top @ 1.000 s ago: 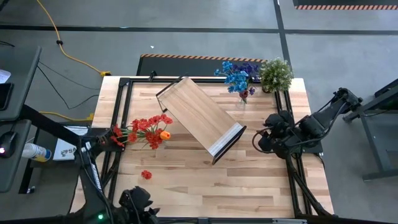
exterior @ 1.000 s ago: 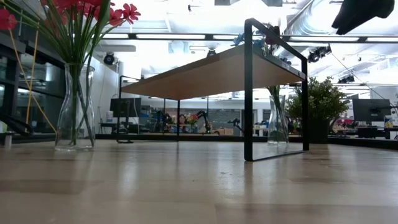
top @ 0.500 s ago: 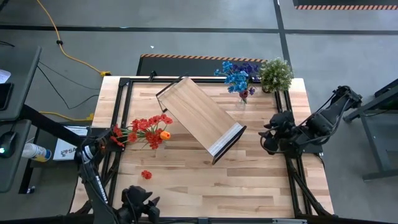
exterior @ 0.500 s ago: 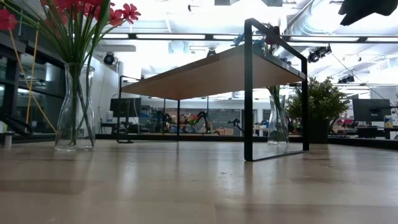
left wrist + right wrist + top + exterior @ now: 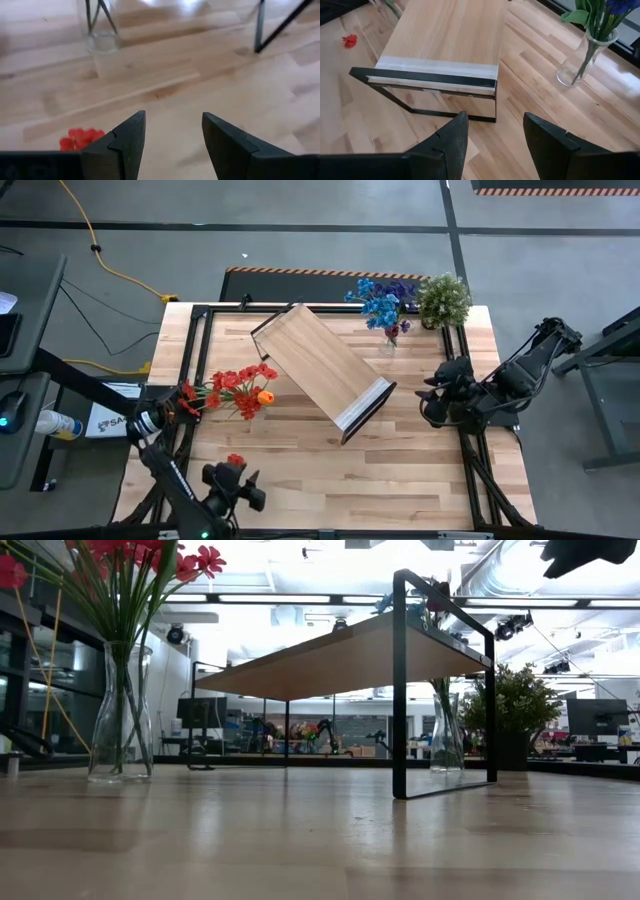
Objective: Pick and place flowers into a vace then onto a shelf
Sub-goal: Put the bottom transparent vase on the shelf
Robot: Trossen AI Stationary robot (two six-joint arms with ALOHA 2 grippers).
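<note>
Two open claws point(image 5: 173, 131) point(image 5: 495, 132) apart, shelf point(image 5: 322, 370) central, loose red bloom point(image 5: 234, 461) near table point(image 5: 400, 480) edge

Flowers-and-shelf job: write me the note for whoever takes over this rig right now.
Left gripper: jaws open, empty, low over the table's near edge beside the loose red bloom.
Right gripper: jaws open, empty, at the table's right side, facing the white-strip end of the shelf.
Red and orange flowers stand in a glass vase on the table, left of the shelf. Blue and purple flowers stand in a second vase at the far edge, by the potted plant.
Done: both bunches are in vases.
Left: pick up the loose bloom; neither vase is on the shelf.
</note>
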